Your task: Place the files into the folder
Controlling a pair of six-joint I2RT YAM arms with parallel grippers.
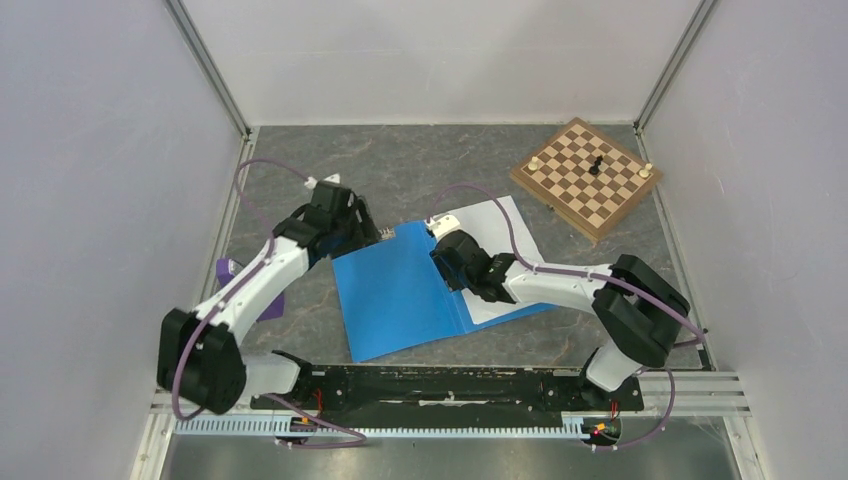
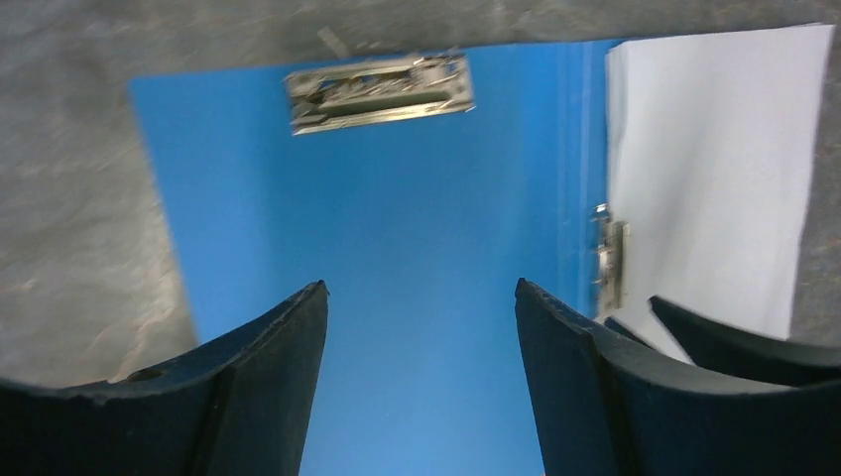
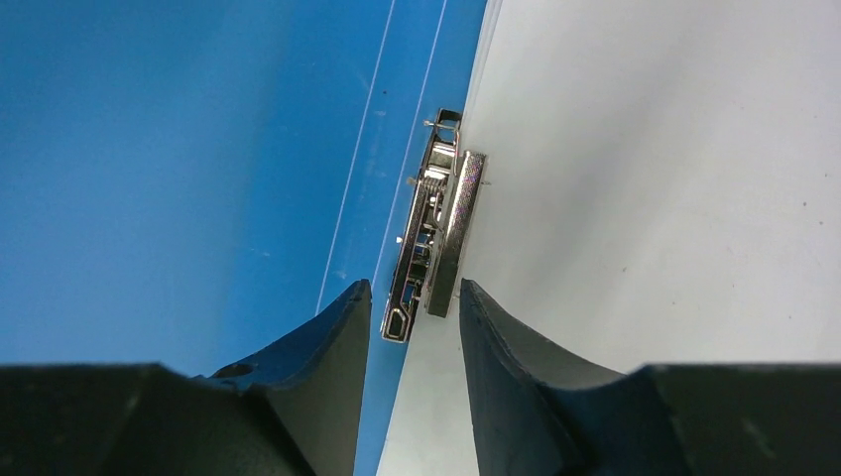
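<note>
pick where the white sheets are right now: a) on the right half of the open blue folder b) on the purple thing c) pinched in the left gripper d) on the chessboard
a: the files lie on the right half of the open folder beside its spine clip, while the left gripper is open and empty.

Blue folder [image 1: 400, 300] lying open, white files [image 1: 485, 218] on its right half
</note>
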